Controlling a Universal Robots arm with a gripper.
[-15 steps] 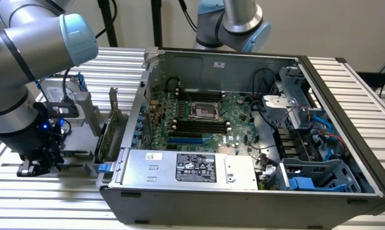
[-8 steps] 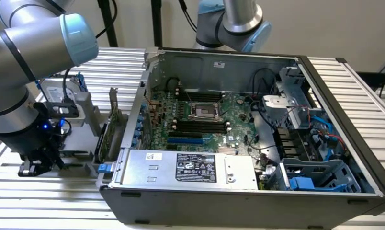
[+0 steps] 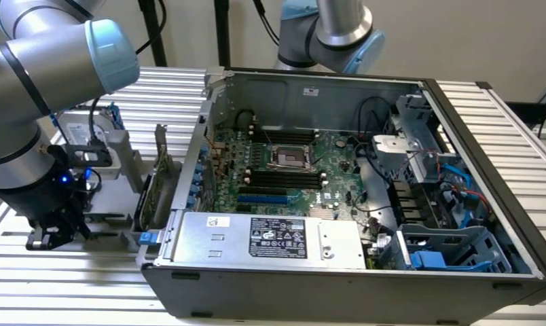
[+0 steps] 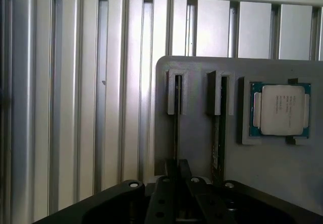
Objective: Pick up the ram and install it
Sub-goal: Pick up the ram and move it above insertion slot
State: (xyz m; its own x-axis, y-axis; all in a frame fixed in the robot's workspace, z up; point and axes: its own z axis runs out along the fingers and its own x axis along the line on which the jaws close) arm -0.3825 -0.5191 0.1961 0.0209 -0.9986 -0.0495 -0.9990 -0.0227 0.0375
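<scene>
- The gripper point(image 3: 51, 236) is down at the grey holder point(image 3: 110, 197) on the bench point(image 3: 74, 285). In the exterior view that's roughly 9 o'clock from the open PC case point(image 3: 346, 292).
- In the wrist view, the ram point(image 4: 176, 128) stands on edge in one holder slot. The fingers point(image 4: 185, 171) sit tight on either side of its thin edge, so the gripper looks pinched onto it. The stick isn't lifted out yet.
- A second stick point(image 4: 218, 143) sits in the neighbouring slot, with the processor chip point(image 4: 280, 110) just beyond it.
- Risk guess: if the pinch is off-centre, the stick could tilt and bind against the slot walls coming up.
- Held crooked, it probably wouldn't seat in the black memory slots point(image 3: 278, 180) near the case's centre.
- The upright expansion card point(image 3: 159, 180) stands at about 3 o'clock from the gripper, between the holder and the case. A low carry could clip it.
</scene>
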